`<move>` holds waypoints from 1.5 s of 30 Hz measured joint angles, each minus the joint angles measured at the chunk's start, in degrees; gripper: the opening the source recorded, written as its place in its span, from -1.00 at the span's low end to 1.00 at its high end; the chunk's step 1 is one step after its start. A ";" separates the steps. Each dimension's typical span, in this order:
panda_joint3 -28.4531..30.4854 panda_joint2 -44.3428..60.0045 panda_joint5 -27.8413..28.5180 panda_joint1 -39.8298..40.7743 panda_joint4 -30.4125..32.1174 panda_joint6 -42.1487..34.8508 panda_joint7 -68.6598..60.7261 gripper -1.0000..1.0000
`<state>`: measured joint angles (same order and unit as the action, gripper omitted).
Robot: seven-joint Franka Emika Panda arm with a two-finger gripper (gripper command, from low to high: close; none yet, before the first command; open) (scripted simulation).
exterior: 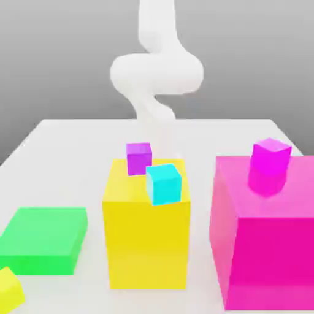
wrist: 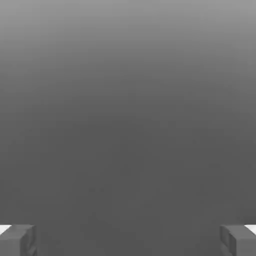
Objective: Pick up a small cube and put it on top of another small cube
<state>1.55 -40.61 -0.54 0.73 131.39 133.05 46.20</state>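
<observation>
We judge that the step in hand is to reach for the small yellow cube, which sits low at the exterior view's left, cut by the frame's edge, near the green slab. Our gripper is wide open with nothing between its fingers, so we can go in without adjusting it first. We'd do best to carry the hand over above the cube, staying high enough to clear the tall yellow block, then turn the wrist until the fingers lie flat along two opposite faces (gripping across corners would likely make it spin). We should descend straight, close around its middle and lift evenly, keeping its base level for stacking. As for which way it points, the cube looks turned askew to the slab's edges, with a corner towards the slab; being a cube, it has no long axis to follow, so either pair of side faces should serve.
</observation>
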 joint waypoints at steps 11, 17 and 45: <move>7.29 23.12 -3.43 3.34 -1.74 5.63 0.85 0.00; 10.81 35.64 -6.30 6.02 -2.69 8.61 0.57 0.00; 13.32 67.05 -13.05 15.90 -5.54 17.82 -0.25 -1.00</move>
<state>14.87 26.44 -13.59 16.63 125.84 150.86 45.96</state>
